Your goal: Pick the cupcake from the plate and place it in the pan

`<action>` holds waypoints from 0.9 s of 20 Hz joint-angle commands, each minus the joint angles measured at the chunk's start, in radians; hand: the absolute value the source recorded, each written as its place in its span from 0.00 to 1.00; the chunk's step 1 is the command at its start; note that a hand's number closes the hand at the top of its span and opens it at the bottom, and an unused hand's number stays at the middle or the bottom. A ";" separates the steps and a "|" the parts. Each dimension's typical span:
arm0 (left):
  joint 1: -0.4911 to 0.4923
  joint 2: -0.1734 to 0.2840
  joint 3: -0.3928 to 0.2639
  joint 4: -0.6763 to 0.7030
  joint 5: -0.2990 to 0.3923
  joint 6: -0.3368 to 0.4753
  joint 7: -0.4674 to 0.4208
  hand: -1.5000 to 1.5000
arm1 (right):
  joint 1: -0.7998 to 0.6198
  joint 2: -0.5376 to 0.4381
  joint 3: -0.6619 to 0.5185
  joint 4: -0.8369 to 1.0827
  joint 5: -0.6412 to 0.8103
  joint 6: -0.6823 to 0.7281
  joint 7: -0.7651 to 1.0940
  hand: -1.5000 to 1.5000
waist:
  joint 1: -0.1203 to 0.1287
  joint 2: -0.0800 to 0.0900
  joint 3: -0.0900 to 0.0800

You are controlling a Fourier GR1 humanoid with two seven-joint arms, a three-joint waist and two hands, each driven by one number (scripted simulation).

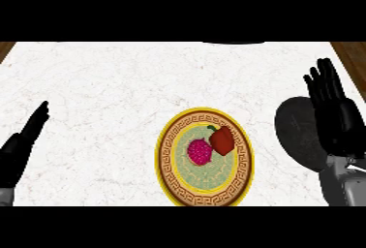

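Note:
A round plate [175, 167] with a yellow rim and a brown patterned band lies on the white marble counter, a little right of centre. On it sit a pink-magenta cupcake [199, 152] and a red pepper-like item [222, 140] just to its upper right. A dark round pan [298, 131] lies to the right of the plate, partly hidden behind my right hand [333, 107]. That hand stands open, fingers straight and pointing up, in front of the pan's right side. My left hand [25, 135] is open at the left edge, far from the plate.
The marble counter [107, 87] stretches wide to the left of and behind the plate. Brown wooden edges show at the far top corners.

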 commanded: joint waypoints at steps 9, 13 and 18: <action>-0.180 -0.208 -0.011 -0.024 0.129 0.044 0.070 0.50 | -0.151 -0.081 0.343 0.187 0.043 0.561 -0.358 0.00 | 0.041 0.021 0.027; -0.238 -0.229 0.013 -0.011 0.122 0.104 0.133 0.50 | -0.104 -0.198 0.249 0.191 0.137 0.551 -0.612 0.00 | -0.002 0.007 0.026; -0.269 -0.259 0.010 0.048 0.108 0.099 0.105 0.50 | -0.246 -0.342 0.187 0.313 0.175 0.685 -0.701 0.00 | 0.006 0.006 0.023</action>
